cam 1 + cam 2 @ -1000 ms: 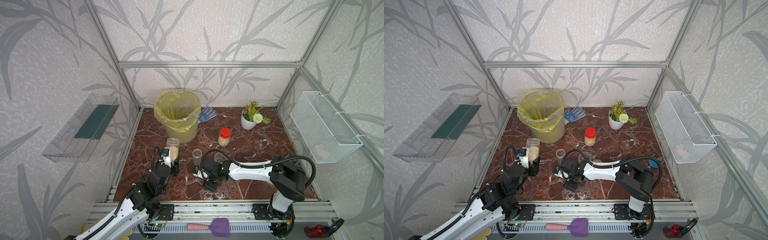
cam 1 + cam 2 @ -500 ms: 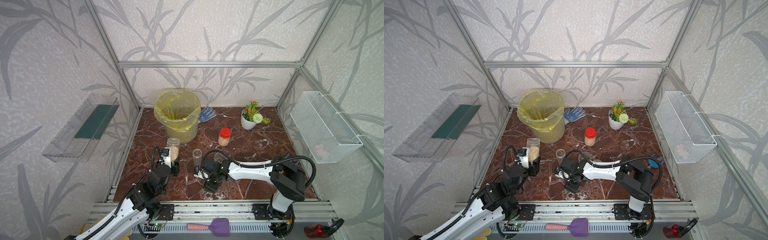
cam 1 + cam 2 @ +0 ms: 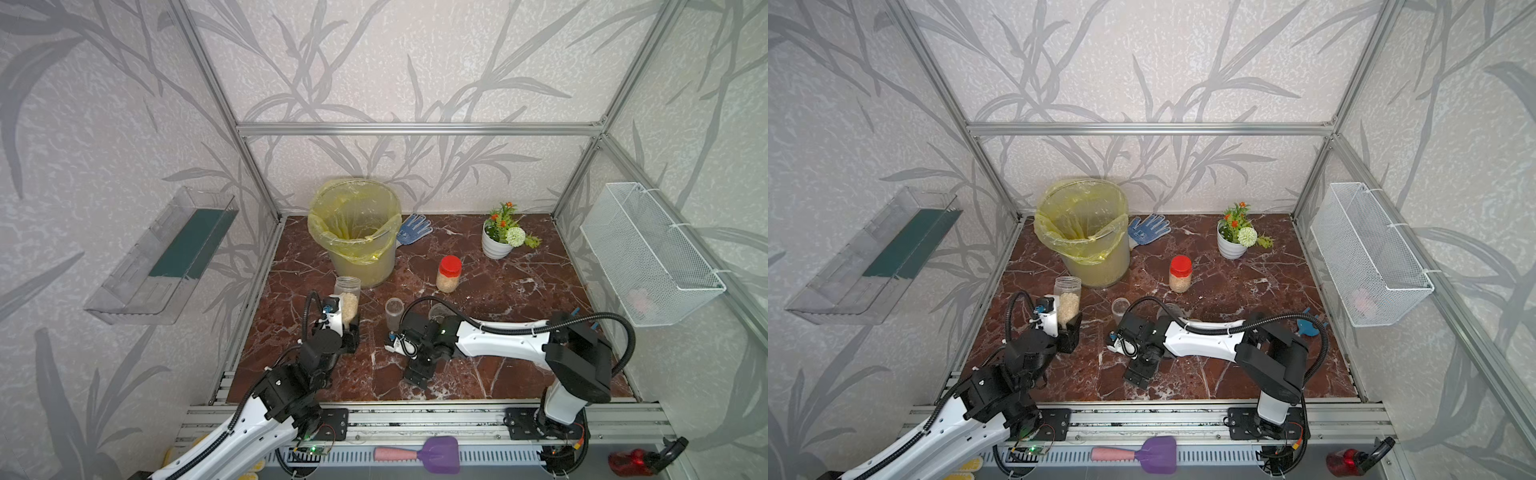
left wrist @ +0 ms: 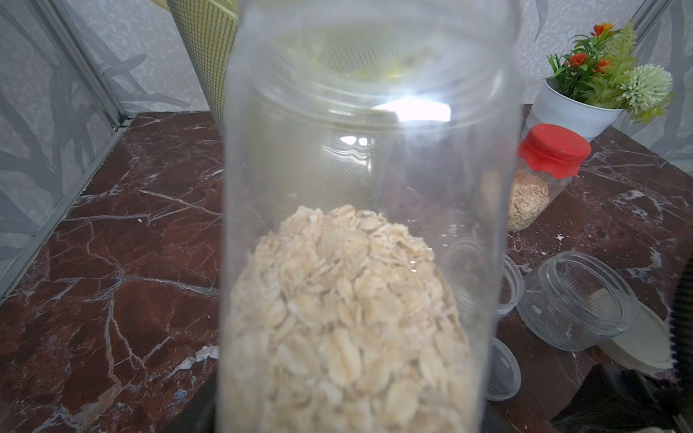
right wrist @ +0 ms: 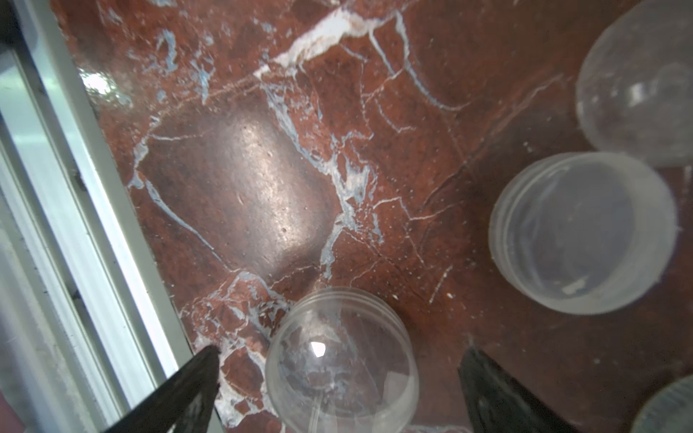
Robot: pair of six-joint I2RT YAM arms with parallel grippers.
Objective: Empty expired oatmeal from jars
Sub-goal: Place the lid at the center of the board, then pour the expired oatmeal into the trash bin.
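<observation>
While the left gripper is squeezing the open jar up in the air near the table's left edge, oatmeal is sitting half-deep inside, so I'm thinking it needs lifting clear above the bucket rim before tipping. Right gripper is hanging wide open, gripping nothing, over a clear lid by the front edge.

The right gripper has been opened wider than a second ago; the small clear round plastic lid is now left free between its black jaws, touched by neither.
</observation>
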